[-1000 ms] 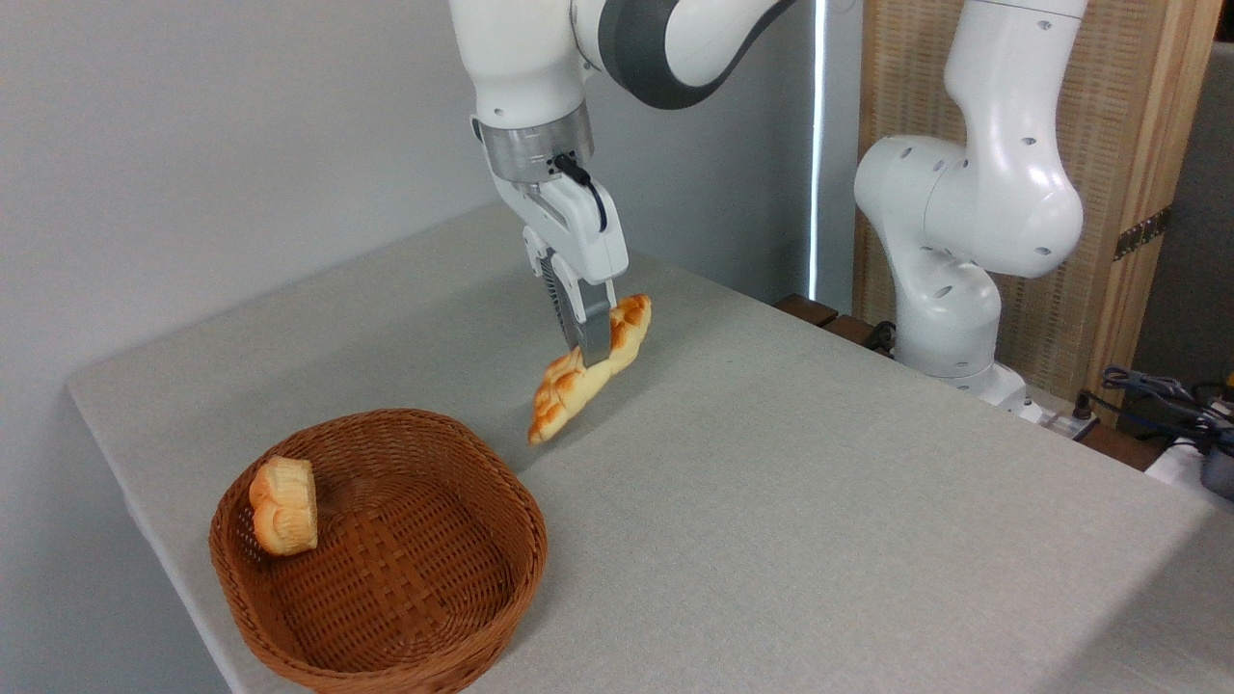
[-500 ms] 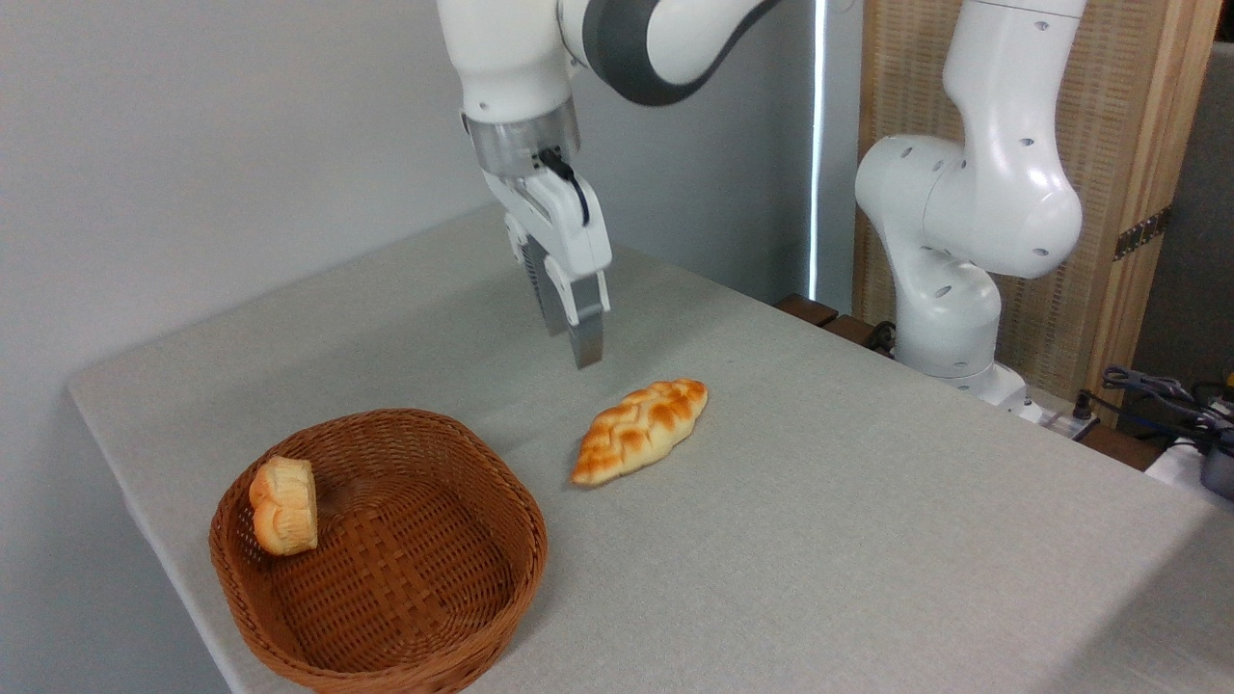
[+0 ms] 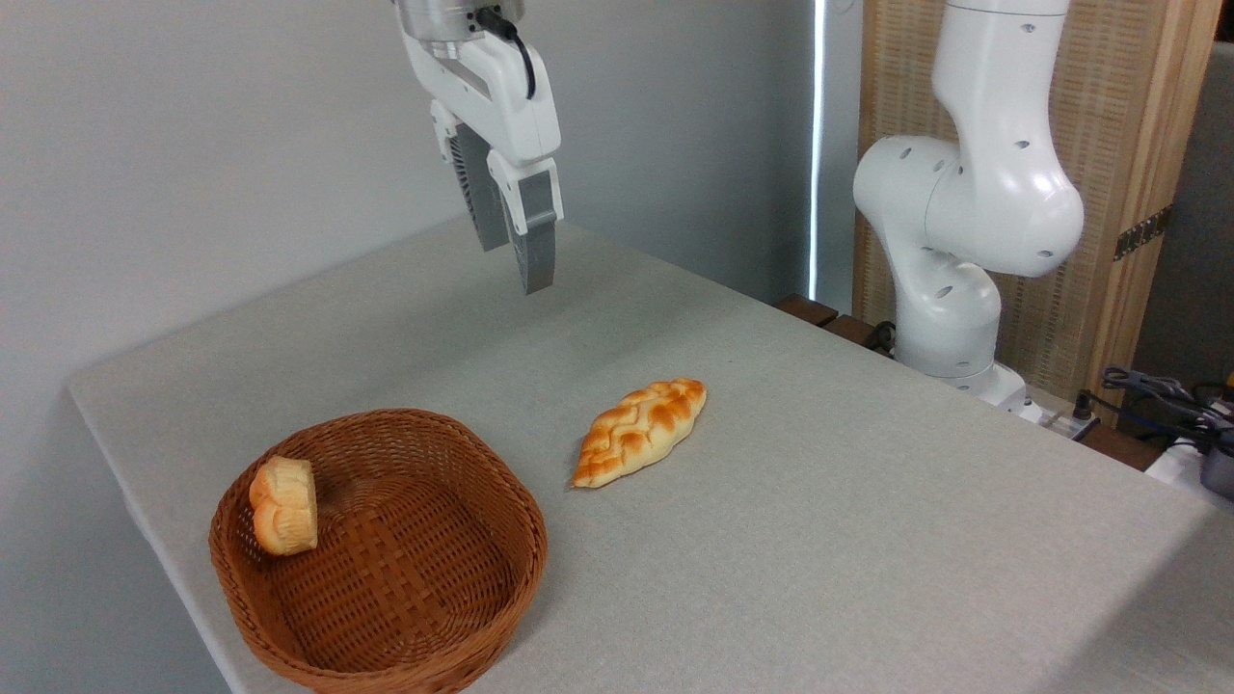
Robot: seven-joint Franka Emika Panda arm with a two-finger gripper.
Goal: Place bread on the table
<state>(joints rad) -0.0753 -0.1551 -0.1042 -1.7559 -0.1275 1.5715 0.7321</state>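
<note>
Moved: hand [image 3: 521,260] has risen since the earlier frame and now hangs high over the far side of the tabletop [image 3: 868,540].
Hand: empty, fingers wide open.
Arm: upper links cut off by the top edge.
Bread [image 3: 639,431]: lies flat on the tabletop, just beside the basket [image 3: 386,636].
Bun [image 3: 284,505]: leans against the basket's left wall.

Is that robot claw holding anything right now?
No. The gripper hangs empty above the table; the bread lies on the cloth by itself.
</note>
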